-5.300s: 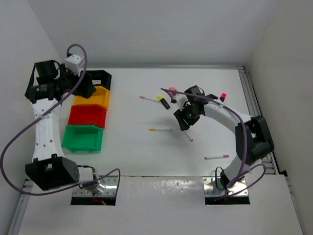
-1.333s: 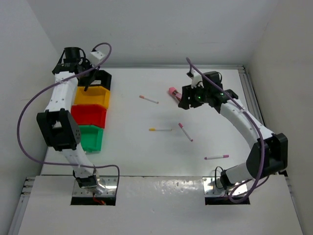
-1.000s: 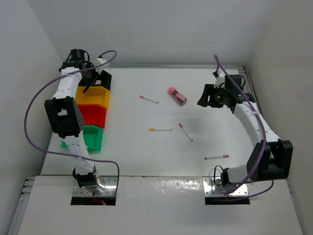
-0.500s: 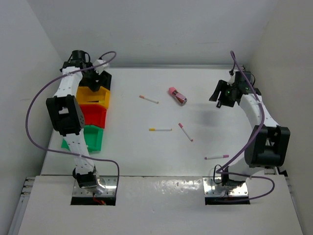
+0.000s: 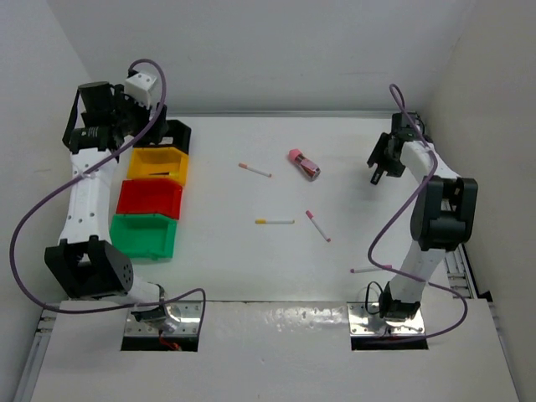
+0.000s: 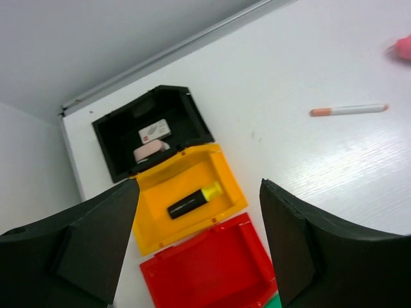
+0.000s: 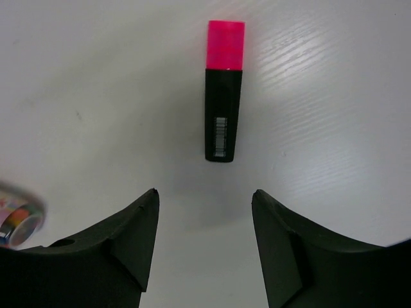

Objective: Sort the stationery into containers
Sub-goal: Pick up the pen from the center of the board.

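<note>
Jaws apart on right gripper (image 7: 204,208) over pink-capped marker (image 7: 223,96); left gripper (image 6: 198,192), likewise spread, above yellow bin (image 6: 151,224).

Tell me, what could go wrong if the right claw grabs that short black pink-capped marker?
The open right gripper may only graze the short black pink-capped marker, nudging it away. The four coloured plastic bins sit across the table beneath the left gripper; the arms should not collide there.
</note>
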`<state>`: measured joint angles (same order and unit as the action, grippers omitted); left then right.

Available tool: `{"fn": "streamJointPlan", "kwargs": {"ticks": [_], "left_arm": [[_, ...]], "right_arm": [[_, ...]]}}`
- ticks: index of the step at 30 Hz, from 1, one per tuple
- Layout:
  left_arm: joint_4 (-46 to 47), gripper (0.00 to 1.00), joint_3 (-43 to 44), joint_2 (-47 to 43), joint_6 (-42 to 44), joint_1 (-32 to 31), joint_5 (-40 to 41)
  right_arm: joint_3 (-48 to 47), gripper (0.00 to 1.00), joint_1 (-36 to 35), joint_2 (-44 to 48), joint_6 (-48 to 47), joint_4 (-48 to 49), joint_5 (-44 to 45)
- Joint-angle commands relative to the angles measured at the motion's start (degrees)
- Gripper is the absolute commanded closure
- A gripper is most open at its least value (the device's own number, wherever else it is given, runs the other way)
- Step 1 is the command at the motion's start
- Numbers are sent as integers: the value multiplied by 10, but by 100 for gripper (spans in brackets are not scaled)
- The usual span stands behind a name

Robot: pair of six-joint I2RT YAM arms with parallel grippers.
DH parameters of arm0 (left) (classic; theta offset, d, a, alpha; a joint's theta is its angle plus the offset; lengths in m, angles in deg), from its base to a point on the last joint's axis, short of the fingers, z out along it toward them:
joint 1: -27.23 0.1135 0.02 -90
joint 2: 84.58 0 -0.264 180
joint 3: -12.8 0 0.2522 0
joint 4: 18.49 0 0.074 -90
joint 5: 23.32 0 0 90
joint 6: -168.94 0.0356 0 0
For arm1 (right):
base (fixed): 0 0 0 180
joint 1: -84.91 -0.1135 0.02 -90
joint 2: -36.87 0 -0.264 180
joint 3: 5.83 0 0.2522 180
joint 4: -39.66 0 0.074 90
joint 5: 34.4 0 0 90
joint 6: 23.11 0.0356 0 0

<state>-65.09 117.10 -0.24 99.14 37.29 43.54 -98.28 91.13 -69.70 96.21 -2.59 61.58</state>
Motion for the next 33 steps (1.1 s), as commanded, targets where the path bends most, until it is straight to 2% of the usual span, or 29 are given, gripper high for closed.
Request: {"fn": "streamJointPlan", "kwargs": {"ticks": [1,13,27,30,31,33], "left_arm": [[26,18,-30,-7,-61,2,-45],[44,19,-57,-15,-96,4,-55],[48,19,-76,-19,-104,4,-54],[54,19,-73,-22,-114,4,-65],[57,19,-70,-22,-120,4,-73],[61,19,-70,-26,-132,7,-88]], "right_arm": [[-45,41,-3,-36,35,5,66],[-88,44,0,-132,24,26,69],[-102,57,5,-184,-9,50,60],[-95,68,4,-186,-14,48,56],[-89,81,5,-183,-15,48,54],[-86,94,6,-175,-15,41,35]]}}
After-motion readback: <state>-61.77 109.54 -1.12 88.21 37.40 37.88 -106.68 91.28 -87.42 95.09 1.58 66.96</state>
